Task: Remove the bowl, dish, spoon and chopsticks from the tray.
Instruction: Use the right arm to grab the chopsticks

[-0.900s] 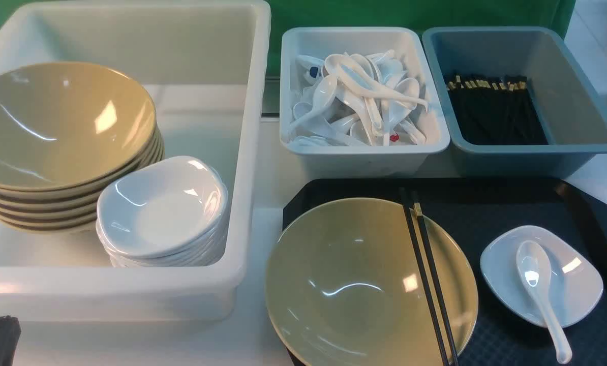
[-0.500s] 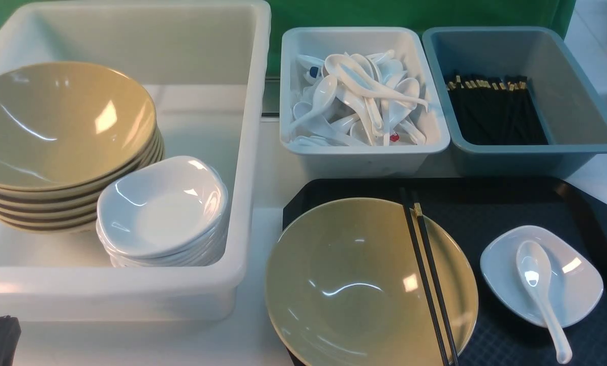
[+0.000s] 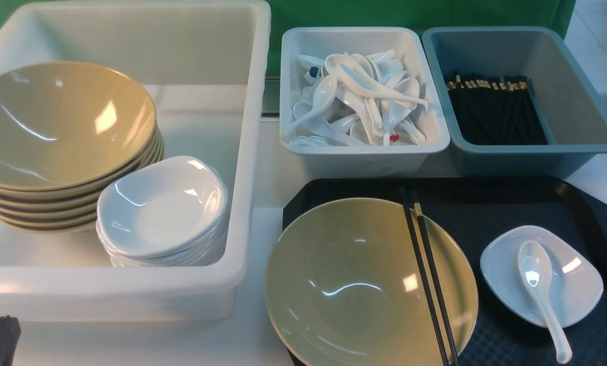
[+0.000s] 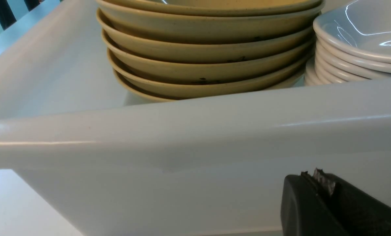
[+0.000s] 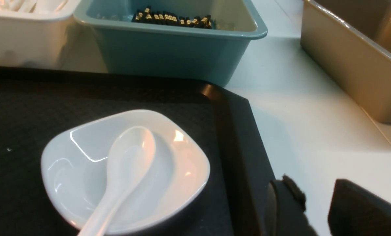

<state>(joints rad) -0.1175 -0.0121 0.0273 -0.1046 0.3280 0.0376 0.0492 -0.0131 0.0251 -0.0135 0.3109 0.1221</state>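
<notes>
Right wrist view puts the right gripper low over the counter just off the tray's right edge. Its fingers stand apart with nothing between them. The left gripper has its fingers pressed together and empty, close against the near wall of the white tub.

Nearest the open fingers is the dish, by the tray's right edge. The spoon has its scoop in the dish and its handle running out over the dish's near rim. The bowl fills the tray's left end, and the chopsticks lie side by side across its right part, banded ends toward the far edge.

Nothing is cleared yet, and the spoon looks like the right arm's first pick. Close across the overhanging handle, not the scoop, and lift straight up — glossy ware slips, and a sideways pull could drag the dish. It belongs in the spoon bin; the chopsticks should leave before the bowl.
</notes>
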